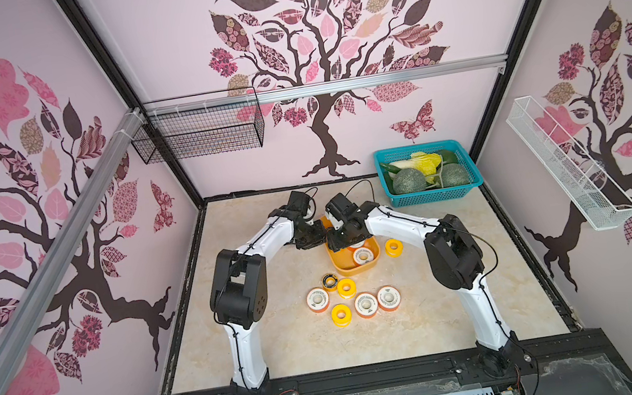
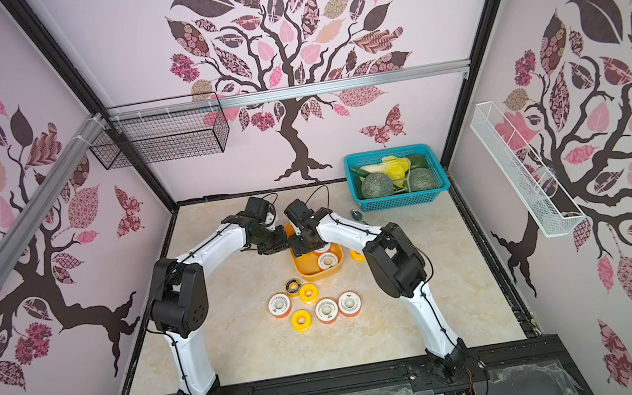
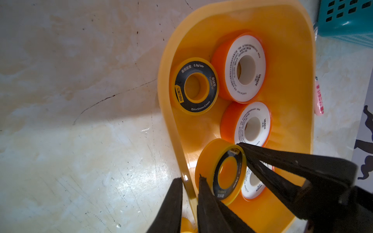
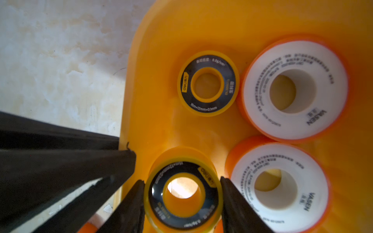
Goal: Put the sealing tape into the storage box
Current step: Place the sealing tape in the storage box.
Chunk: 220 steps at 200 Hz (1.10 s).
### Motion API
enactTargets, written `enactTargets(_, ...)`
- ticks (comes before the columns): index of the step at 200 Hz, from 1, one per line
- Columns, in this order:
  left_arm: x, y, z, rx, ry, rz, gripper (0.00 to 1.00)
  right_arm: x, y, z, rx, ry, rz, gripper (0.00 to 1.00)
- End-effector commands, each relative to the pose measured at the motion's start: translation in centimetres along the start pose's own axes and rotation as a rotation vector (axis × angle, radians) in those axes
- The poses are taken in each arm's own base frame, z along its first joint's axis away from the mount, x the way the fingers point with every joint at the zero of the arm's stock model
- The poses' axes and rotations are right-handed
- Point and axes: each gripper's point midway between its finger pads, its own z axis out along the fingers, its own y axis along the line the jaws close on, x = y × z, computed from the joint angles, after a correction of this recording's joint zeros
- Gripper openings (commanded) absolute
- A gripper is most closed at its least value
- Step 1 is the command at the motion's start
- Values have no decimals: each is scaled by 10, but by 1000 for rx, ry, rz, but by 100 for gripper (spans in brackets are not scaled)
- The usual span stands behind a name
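Down front, six loose spools (image 1: pixel 312 304) lay on the table (image 1: pixel 285 349), with a yellow spool (image 1: pixel 387 248) just beside the storage box (image 1: pixel 352 270). Over the box, the smart play looked like this: ease the load down onto bare floor beside the white spools (image 3: pixel 232 60), let go cleanly, then lift straight out. The right gripper (image 4: pixel 181 180) stood half-spread, pinching a tilted black-faced spool (image 4: pixel 181 168) by its rim, just inside the wall. The left gripper (image 3: pixel 190 178) was nearly pressed together on that wall, one finger inside and one outside. Beyond sat the teal basket (image 1: pixel 431 195).
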Motion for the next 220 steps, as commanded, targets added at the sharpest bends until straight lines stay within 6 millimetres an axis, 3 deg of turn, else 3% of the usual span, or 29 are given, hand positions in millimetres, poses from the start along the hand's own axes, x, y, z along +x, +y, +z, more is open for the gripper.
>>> enactTargets(1, -2, 0, 5, 12, 8, -3, 19, -6, -4, 6, 20, 0, 8, 57)
enactTargets(142, -4, 1, 3, 13, 9, -6, 19, -1, -9, 17, 46, 36, 11, 62)
enactTargets(163, -3, 1, 4, 14, 13, -6, 19, -3, -8, 15, 42, 29, 11, 67)
enactTargets(220, -3, 1, 3, 21, 15, -10, 19, -14, -1, -1, 20, -6, 13, 69)
